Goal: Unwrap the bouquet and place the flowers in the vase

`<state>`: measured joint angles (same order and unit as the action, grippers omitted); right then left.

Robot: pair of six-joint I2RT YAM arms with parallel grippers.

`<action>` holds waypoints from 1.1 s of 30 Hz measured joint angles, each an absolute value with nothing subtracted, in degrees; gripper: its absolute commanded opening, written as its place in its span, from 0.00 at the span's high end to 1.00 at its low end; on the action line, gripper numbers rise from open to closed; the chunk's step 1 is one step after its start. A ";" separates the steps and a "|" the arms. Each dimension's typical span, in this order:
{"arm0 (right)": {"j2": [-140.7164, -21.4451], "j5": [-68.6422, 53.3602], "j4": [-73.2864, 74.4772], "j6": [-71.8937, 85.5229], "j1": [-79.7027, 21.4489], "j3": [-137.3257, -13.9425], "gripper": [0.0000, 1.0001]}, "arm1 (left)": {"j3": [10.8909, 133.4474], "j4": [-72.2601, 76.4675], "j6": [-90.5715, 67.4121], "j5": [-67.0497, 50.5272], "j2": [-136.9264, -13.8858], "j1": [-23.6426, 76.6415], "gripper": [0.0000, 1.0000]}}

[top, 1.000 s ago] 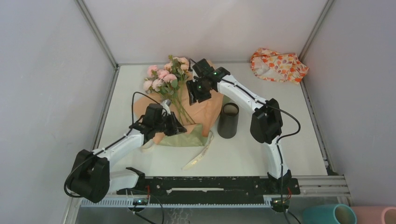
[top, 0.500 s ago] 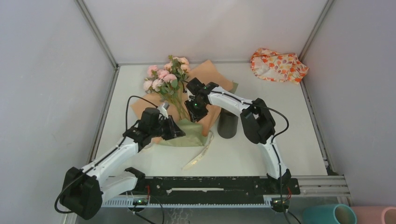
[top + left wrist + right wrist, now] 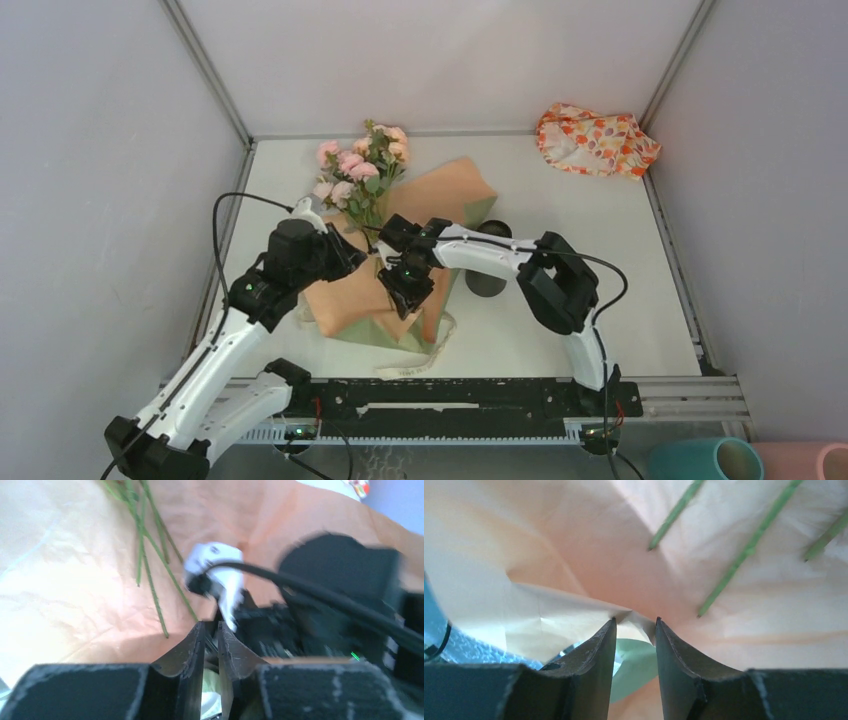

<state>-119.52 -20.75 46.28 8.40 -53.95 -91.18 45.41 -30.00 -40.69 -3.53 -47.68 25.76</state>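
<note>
The bouquet's pink and peach roses (image 3: 358, 168) lie at the back left, with bare green stems (image 3: 156, 596) (image 3: 744, 550) resting on the opened orange-brown paper wrap (image 3: 448, 192). Sage-green paper (image 3: 400, 338) shows at the wrap's near edge. My left gripper (image 3: 345, 258) (image 3: 211, 625) is nearly shut above the wrap's left part. To its right, my right gripper (image 3: 402, 288) (image 3: 635, 620) is opening around a raised fold of the wrap (image 3: 574, 607). The black vase (image 3: 488, 282) stands upright right of the wrap, partly hidden behind my right arm.
A cream ribbon (image 3: 405, 366) trails off the wrap's near edge. An orange-and-white patterned cloth (image 3: 597, 138) lies in the back right corner. Teal (image 3: 705, 460) and pink (image 3: 808, 461) cylinders sit below the table's front rail. Walls close in left, back and right.
My right gripper came from the back of the wrap toward the near side and narrowed onto the paper. My left arm rose and moved left, while my right gripper brought orange paper over the green.
</note>
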 measured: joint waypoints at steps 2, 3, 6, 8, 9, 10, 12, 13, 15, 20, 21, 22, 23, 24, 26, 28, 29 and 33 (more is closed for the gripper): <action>-116.55 -21.08 46.04 8.45 -55.48 -90.11 0.56 | 45.76 -31.31 -41.12 0.14 -47.18 25.76 0.79; -115.26 -21.15 45.93 8.45 -56.01 -89.76 0.56 | 45.76 -32.18 -41.54 1.87 -47.20 25.76 0.80; -111.79 -21.82 44.71 8.91 -57.36 -88.03 0.56 | 44.66 -33.52 -42.63 5.41 -48.18 25.74 0.80; -110.41 -22.09 44.25 9.15 -57.63 -86.72 0.56 | 42.74 -33.17 -43.38 6.17 -48.90 25.71 0.80; -110.02 -22.17 44.10 9.26 -57.63 -86.04 0.56 | 41.32 -32.58 -43.70 6.20 -49.50 25.69 0.81; -109.93 -22.20 44.05 9.30 -57.63 -85.43 0.56 | 39.86 -31.83 -44.05 5.85 -50.33 25.69 0.81; -109.93 -22.22 44.03 9.34 -57.63 -84.33 0.56 | 37.28 -29.98 -44.53 4.45 -52.71 25.69 0.82; -109.93 -22.22 44.12 9.37 -57.65 -83.85 0.56 | 36.18 -28.69 -44.66 3.22 -54.15 25.69 0.82; -109.65 -22.17 44.10 9.47 -57.80 -82.56 0.56 | 34.09 -25.98 -44.97 0.43 -56.64 25.71 0.82; -106.15 -21.91 44.45 10.35 -59.51 -79.85 0.56 | 30.30 -19.92 -45.04 -6.22 -58.13 26.09 0.81; -105.16 -21.63 44.53 10.66 -60.10 -79.85 0.55 | 30.02 -18.65 -44.99 -7.49 -58.22 26.37 0.81; -103.90 -21.28 44.45 10.90 -60.64 -79.85 0.55 | 29.95 -17.61 -44.84 -8.73 -58.48 26.74 0.81; -102.74 -20.95 44.38 11.14 -60.93 -79.85 0.55 | 29.98 -16.56 -44.53 -9.91 -58.87 27.27 0.81; -101.01 -20.16 44.31 11.62 -61.04 -79.88 0.55 | 30.00 -15.44 -44.36 -11.16 -59.46 27.97 0.81; -98.59 -19.07 44.31 12.34 -60.99 -80.05 0.55 | 30.02 -14.09 -43.75 -13.32 -61.01 29.63 0.81; -96.44 -17.76 44.34 13.65 -59.59 -81.14 0.55 | 30.04 -13.47 -43.27 -15.51 -63.05 32.21 0.81; -95.96 -17.23 44.27 14.15 -58.76 -81.67 0.55 | 30.04 -13.32 -43.03 -16.60 -63.88 33.80 0.81; -95.48 -15.33 43.27 17.43 -52.77 -83.88 0.55 | 30.09 -13.52 -42.28 -20.05 -65.01 40.05 0.81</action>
<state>-95.48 -15.33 43.27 17.43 -52.77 -83.88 30.09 -13.52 -42.28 -20.05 -65.01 40.05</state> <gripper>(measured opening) 0.446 0.191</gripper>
